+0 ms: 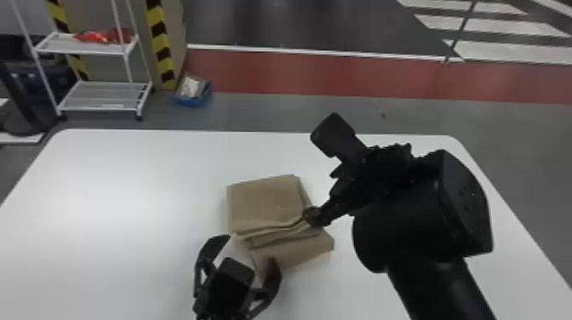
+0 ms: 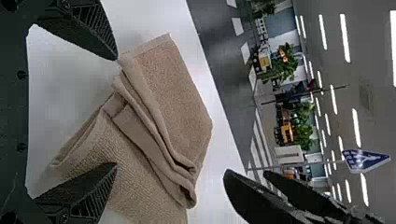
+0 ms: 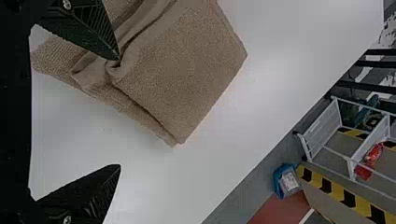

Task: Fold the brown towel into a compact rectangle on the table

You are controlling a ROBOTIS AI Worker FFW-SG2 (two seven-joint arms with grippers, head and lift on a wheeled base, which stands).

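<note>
Bulking nearest our head camera, our right arm (image 1: 430,221) rises on the right of the brown towel (image 1: 266,204). We have that towel near the middle of the white table (image 1: 110,204), folded into a skewed stack: a fairly flat panel on its far side, a ridge of bunched layers across it, and a flap poking out toward us, angled rightward.

At the towel's right side, our right gripper (image 1: 315,175) has its fingers spread. One fingertip lies at the right end of the bunched layers, though we cannot tell whether it touches; the other is beyond the towel's far right corner, over bare table.

On the towel's near side, toward its left, our left gripper (image 1: 251,248) also stands wide, one finger over the flap, the other by the towel's left edge, with nothing pinched.

Past the towel and leftward, we see a blue bin (image 1: 193,95) on the floor beside a white rack (image 1: 100,95) bearing something red (image 1: 104,36).
</note>
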